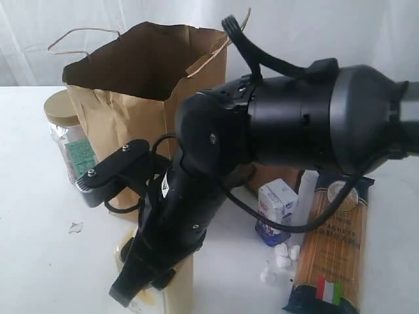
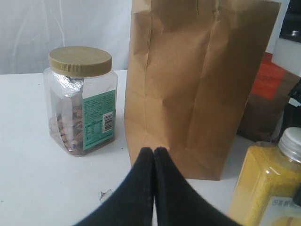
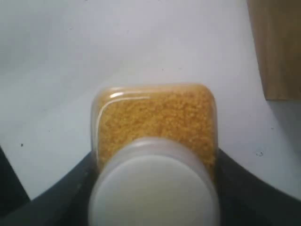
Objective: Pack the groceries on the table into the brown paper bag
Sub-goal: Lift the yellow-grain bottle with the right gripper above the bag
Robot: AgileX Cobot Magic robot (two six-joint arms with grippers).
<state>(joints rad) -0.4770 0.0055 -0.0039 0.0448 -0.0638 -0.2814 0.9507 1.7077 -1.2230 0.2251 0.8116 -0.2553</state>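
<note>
right gripper (image 3: 155,155) jaws sit around the yellow-grain bottle (image 3: 155,110); gripping or not, i cannot tell. left gripper (image 2: 154,151) jaws pressed together, empty. next: squeeze, lift it into the brown paper bag (image 1: 124,104).

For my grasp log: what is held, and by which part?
Left gripper: shut, empty. Right gripper: jaws flank the yellow-grain bottle at its shoulders; hold cannot be told.

— Arm shell (image 1: 308,118)?
— Glossy black, fat and round, with smooth domed joints.
— Cables?
— One black cable (image 1: 249,52) looped over the top, a second cable (image 1: 288,229) slung below.
— Screws?
— Two silver screws (image 1: 126,149) on a flat black bracket (image 1: 112,165), ribbed grey at one end.
— Left jaws?
— Matte black, tapering to rounded tips.
</note>
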